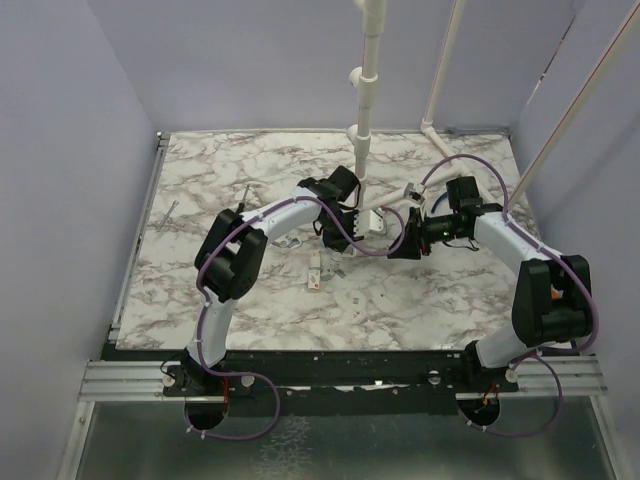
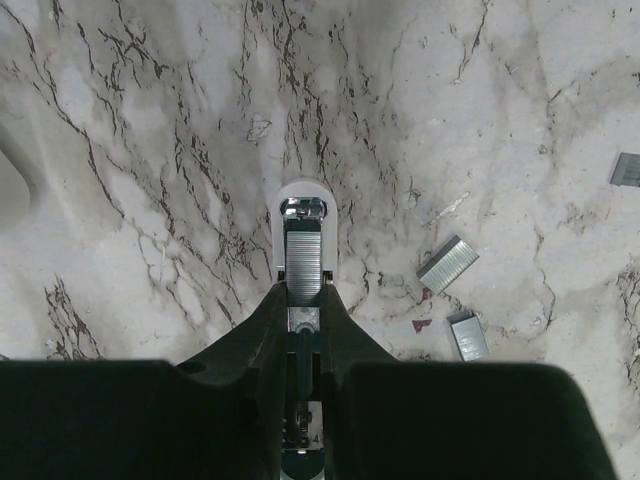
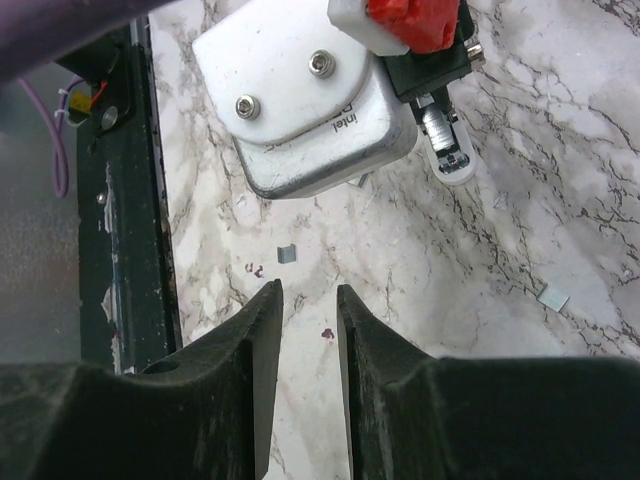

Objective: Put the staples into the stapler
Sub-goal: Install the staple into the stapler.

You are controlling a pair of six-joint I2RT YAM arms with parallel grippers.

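**Right gripper** (image 3: 310,292): nearest entry in its own wrist view. The fingers are parted with a clear gap and nothing is between them, so it is free for you to use.

**Staple scrap** (image 3: 287,254): a small grey piece lying flat on the worktop (image 3: 420,300), just ahead of those fingertips and slightly left of the gap.

**Left gripper** (image 2: 303,298): clamped on the stapler (image 2: 303,190), pinching its rear part from both sides.

**Stapler:** its long axis runs straight out from the left fingertips, in line with the gripper. The rounded white nose is farthest away, and the channel faces up, uncovered. From the right wrist view it lies ahead and to the right, past the left wrist housing (image 3: 300,110).

**Staples** (image 2: 305,262): a ridged silvery strip lying lengthwise in that channel, parallel to its walls. It looks seated, but you cannot tell how fully.

**Loose strips** (image 2: 447,263): two on the worktop to the right of the stapler and apart from it, with another farther right at the frame edge.

**Note:** your coming move likely turns on the channel's axis. Anything you slide or close should travel along it.
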